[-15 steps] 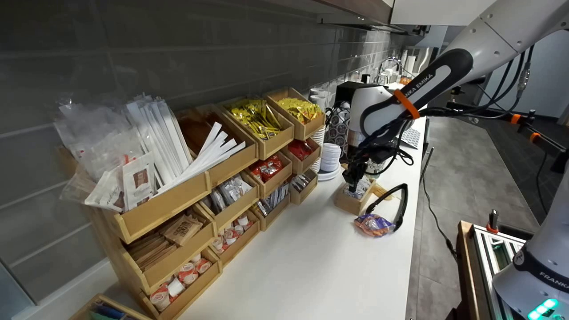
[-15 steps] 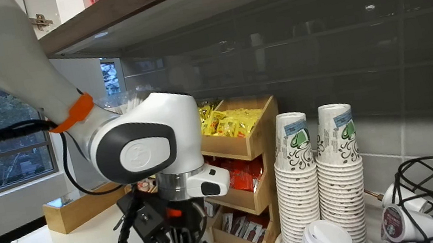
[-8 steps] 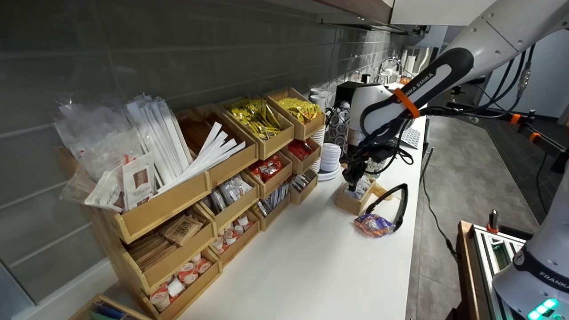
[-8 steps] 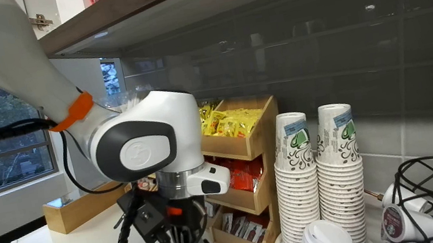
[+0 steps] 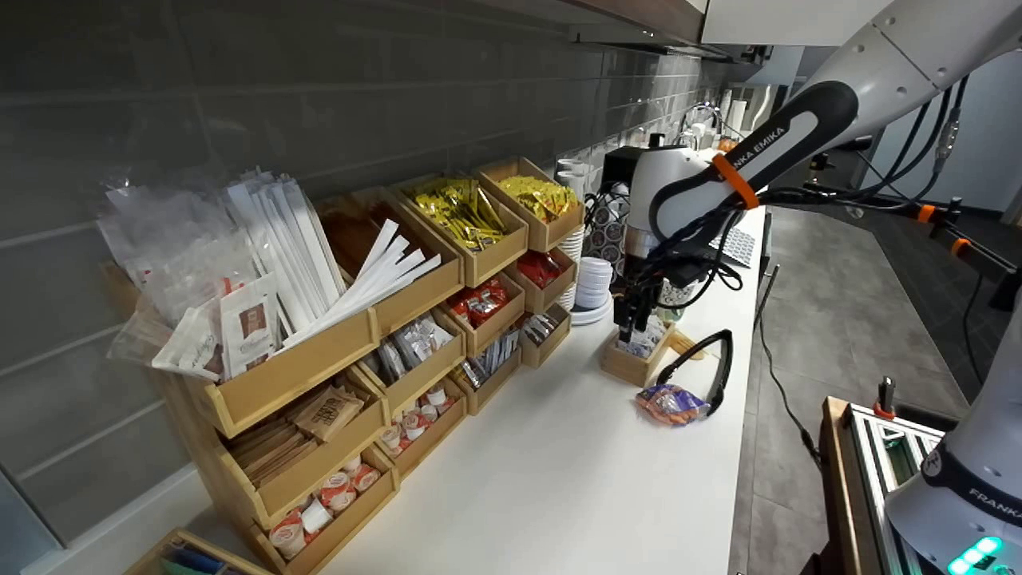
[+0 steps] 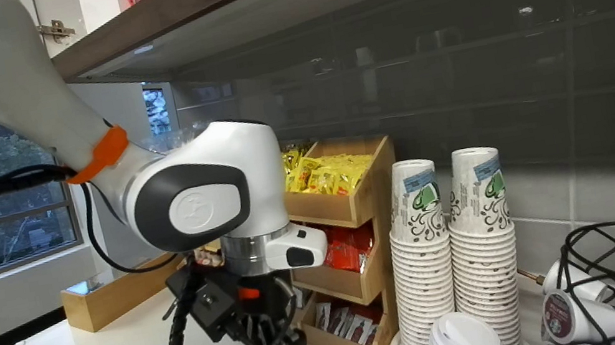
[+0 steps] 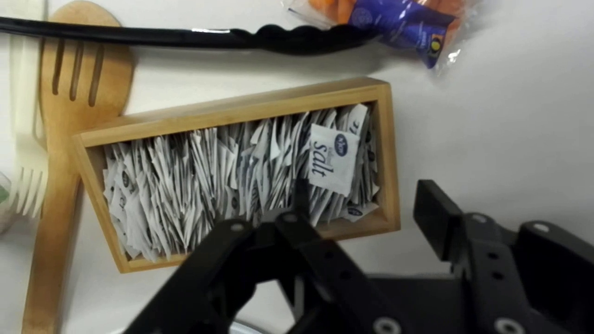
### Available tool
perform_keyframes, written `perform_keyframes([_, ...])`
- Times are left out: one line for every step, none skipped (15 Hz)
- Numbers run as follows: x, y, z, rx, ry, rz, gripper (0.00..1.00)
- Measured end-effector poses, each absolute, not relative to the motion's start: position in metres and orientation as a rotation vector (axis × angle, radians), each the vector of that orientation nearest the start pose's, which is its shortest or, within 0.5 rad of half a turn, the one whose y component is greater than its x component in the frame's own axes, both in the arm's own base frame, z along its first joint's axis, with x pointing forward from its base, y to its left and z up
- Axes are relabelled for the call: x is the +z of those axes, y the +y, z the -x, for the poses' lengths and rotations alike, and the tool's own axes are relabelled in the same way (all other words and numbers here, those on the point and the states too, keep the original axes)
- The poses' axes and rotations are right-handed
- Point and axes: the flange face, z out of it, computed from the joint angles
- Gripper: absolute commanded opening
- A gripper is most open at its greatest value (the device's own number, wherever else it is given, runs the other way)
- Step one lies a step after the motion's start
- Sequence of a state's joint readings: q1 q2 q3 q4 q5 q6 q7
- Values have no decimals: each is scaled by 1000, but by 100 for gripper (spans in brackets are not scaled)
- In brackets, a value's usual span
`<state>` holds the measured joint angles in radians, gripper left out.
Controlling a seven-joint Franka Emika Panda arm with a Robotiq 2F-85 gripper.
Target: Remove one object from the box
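A dark tiled wall (image 5: pixel 383 112) is running behind a white counter (image 5: pixel 559 479), w/ a window (image 6: pixel 10 244) showing trees in an exterior view. The small tan box (image 7: pixel 389 162) is sitting on the counter, packed w/ paper packets (image 7: pixel 171 190) standing on edge; a salt packet (image 7: pixel 334 160) is lying across the top nr. one end. The robot's gripper (image 7: pixel 364 204) is hanging over that end, its fingers standing well apart (one above the packets, the other out past the rim; can't tell if it's touching any). By the box's opposite end a slotted wooden utensil (image 7: pixel 62 153) and a pale fork (image 7: pixel 29 153) are lying; nr. its long side, a black tool (image 7: pixel 236 39) and a bag of orange pieces (image 7: pixel 394 28) are resting. The big wooden rack (image 5: pixel 295 371) is holding yellow pkts. (image 5: pixel 539 197), red pkts. (image 5: pixel 481 302), small tubs (image 5: pixel 335 493), etc. Paper cups (image 6: pixel 427 278) are standing stacked beside it.
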<state>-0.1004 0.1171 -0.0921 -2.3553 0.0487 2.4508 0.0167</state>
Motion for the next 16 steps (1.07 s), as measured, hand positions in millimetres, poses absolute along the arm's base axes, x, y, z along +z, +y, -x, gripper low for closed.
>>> perform_keyframes([278, -97, -498, 33, 375, 3102, 86])
perform_keyframes([277, -97, -497, 38, 366, 3108, 86])
perform_keyframes([276, -97, -496, 43, 356, 3114, 79])
perform_keyframes([275, -97, -495, 48, 347, 3120, 68])
perform_keyframes([273, -97, -495, 53, 340, 3124, 58])
perform_keyframes([272, -97, -494, 57, 334, 3128, 50])
perform_keyframes([272, -96, -494, 60, 329, 3131, 40])
perform_keyframes([271, -96, -493, 64, 325, 3133, 35])
perform_keyframes([270, -96, -493, 67, 322, 3135, 30])
perform_keyframes([269, -96, -493, 70, 318, 3137, 26])
perform_keyframes([268, -96, -492, 73, 314, 3139, 24])
perform_keyframes([267, -96, -492, 77, 311, 3142, 21])
perform_keyframes([266, -96, -492, 80, 307, 3144, 23])
perform_keyframes([266, -96, -491, 84, 303, 3146, 17])
perform_keyframes([264, -96, -490, 88, 300, 3148, 8])
perform_keyframes([263, -96, -490, 93, 299, 3148, 5])
